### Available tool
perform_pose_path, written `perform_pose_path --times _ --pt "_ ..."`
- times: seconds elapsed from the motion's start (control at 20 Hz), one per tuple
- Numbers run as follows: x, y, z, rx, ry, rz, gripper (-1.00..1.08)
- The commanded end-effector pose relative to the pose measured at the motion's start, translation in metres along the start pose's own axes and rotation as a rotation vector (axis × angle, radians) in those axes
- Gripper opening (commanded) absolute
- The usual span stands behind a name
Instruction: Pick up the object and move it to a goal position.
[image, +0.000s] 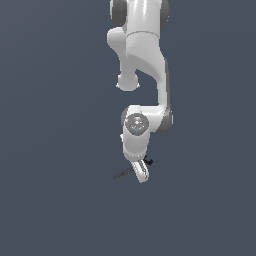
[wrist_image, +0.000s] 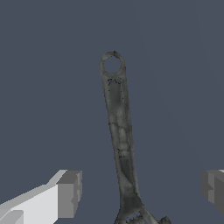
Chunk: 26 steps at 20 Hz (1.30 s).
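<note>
The wrench (wrist_image: 119, 131) is thin and dark grey, with a ring at one end and a forked jaw at the other. In the wrist view it lies on the flat grey floor (wrist_image: 43, 65) between my two fingertips (wrist_image: 70, 194), which stand wide apart and touch nothing. My gripper (wrist_image: 141, 191) is open and straddles the shaft near the forked end. In the exterior view the gripper (image: 142, 174) points down at the floor, and the wrench (image: 124, 174) sticks out from under it toward the exterior view's left.
The white arm (image: 142, 60) reaches down from the top of the exterior view. The plain grey floor (image: 50, 150) lies all around it.
</note>
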<state>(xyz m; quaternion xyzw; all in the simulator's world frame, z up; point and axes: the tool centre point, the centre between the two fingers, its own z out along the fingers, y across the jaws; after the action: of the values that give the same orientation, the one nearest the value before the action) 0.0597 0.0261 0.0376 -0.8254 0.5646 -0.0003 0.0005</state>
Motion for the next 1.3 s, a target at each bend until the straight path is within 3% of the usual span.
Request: perform_pose_path --times 0.0,0.4,0.45,1.25 --pt "0.0 0.001 0.014 -0.001 0.0 0.002 1.0" --pt "0.0 0.0 0.03 -0.001 0.0 0.003 1.0" --pt "0.0 0.0 0.03 -0.001 0.0 0.003 -1.0" --pt "0.009 0.0 0.014 -0.001 0.001 0.005 -1.0"
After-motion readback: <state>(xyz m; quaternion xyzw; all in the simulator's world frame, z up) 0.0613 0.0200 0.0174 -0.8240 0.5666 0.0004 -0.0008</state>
